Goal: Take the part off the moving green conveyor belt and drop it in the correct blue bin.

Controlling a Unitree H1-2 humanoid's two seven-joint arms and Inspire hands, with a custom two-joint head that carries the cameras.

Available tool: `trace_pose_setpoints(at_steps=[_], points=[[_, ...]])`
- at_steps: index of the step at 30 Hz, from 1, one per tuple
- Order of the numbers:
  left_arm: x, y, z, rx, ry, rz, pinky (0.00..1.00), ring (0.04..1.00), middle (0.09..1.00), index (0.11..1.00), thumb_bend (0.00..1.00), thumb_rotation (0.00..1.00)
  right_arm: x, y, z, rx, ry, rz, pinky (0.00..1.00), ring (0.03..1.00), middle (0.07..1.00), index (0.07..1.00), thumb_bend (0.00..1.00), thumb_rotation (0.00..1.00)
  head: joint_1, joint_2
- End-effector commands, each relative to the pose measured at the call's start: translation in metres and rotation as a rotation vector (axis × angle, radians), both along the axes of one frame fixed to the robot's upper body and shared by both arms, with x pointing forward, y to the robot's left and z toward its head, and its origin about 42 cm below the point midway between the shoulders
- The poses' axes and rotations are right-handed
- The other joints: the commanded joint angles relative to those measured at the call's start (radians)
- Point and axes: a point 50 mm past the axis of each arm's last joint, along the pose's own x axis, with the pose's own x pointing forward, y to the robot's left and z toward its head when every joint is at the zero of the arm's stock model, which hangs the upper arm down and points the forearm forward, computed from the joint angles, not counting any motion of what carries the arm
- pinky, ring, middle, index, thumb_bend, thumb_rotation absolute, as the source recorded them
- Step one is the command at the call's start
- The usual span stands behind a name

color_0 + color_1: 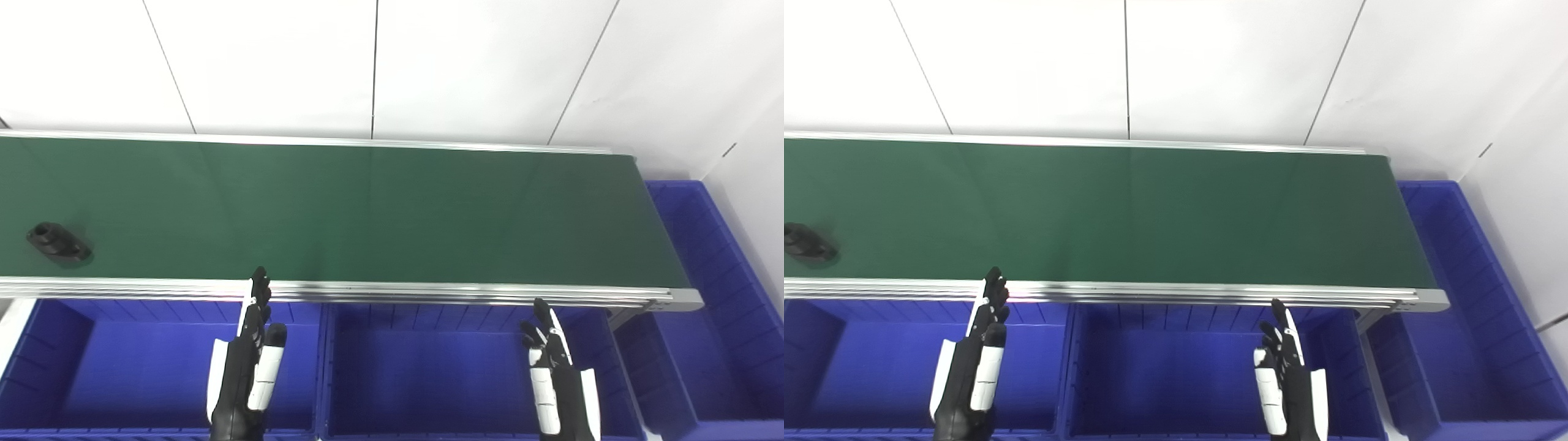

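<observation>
I am at the waiting step, both the left robot hand [245, 361] and right robot hand [557, 380] empty with straight fingers over the bins [429, 373], while the black part [58, 243] sits on the belt [367, 214] at nine o'clock, so next I judge the left must reach out.

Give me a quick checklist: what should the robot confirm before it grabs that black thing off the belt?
1. Black part lying on the green belt: ok.
2. Part within reach of a hand: not ok, far off at the left end.
3. Left robot hand holds nothing, fingers straight: ok.
4. Right robot hand holds nothing: ok.
5. Blue bins below the hands look ready: ok.
6. Which bin is correct: cannot tell.
</observation>
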Motion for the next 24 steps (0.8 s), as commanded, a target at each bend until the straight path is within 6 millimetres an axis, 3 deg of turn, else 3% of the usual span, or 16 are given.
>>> trace_pose_setpoints(at_steps=[1,13,24], points=[[0.0007,-0.0005,0.0085,-0.006,-0.035,-0.003,1.0,1.0,1.0,1.0,0.65,1.0,0.0015,0.0024,0.0086,-0.004,-0.081,0.013,0.87,0.894,0.961,0.953,0.68,1.0,0.001,0.001],[0.0002,-0.0028,0.0083,-0.016,-0.038,0.008,1.0,1.0,1.0,1.0,0.67,1.0,0.0006,0.0008,0.0073,-0.015,-0.077,0.014,0.87,0.894,0.959,0.949,0.69,1.0,0.003,-0.002],[-0.0014,-0.0023,0.0075,-0.006,-0.041,-0.015,1.0,1.0,1.0,1.0,0.67,1.0,0.006,-0.001,0.0066,-0.007,-0.126,0.037,0.91,0.924,0.968,0.955,0.76,1.0,0.001,-0.003]])
